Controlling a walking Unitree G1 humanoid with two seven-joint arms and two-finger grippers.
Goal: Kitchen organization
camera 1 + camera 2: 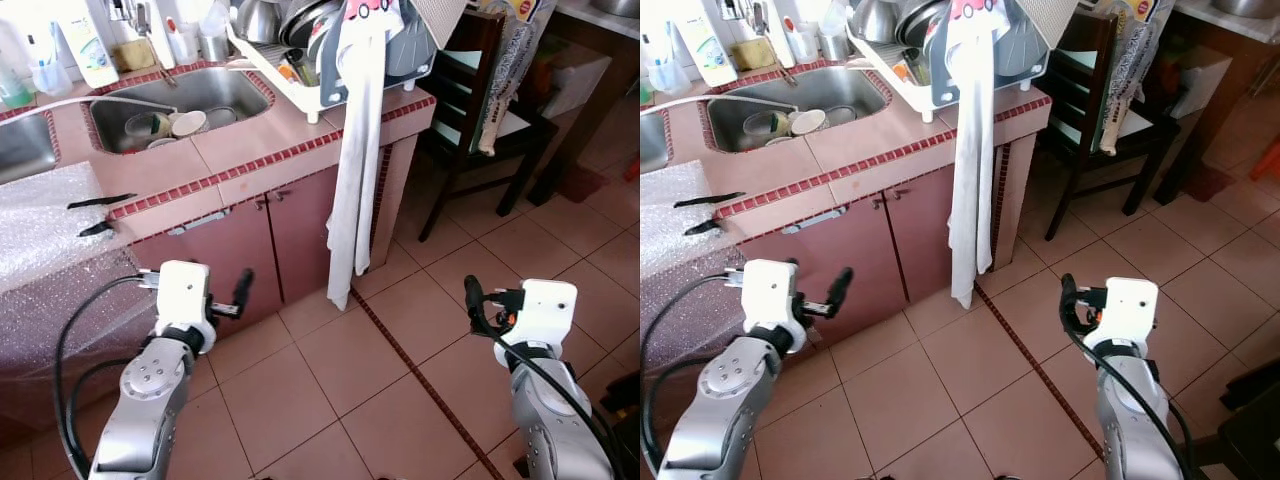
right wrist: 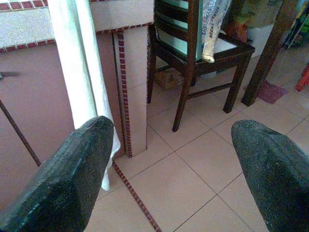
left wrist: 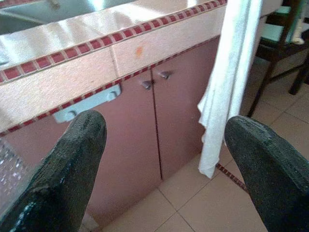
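Sink (image 1: pixel 178 103) clutter is your likely target: cups and bowls sit in the basin set into the tiled table (image 1: pixel 250 150), with a dish rack (image 1: pixel 320 50) just beside it and a white towel (image 1: pixel 355 170) hanging off the edge down to the floor; step closer and square up first. Both the left gripper (image 1: pixel 240 290) and right gripper (image 1: pixel 472 300) hover high over the floor, jaws apart and empty; raise them above the rim before reaching, and keep clear of the towel.

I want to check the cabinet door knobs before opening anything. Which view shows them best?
The left wrist view: the knobs sit close and sharp. Both eye views show them small under the counter edge; the right wrist view shows only one, at its left edge.
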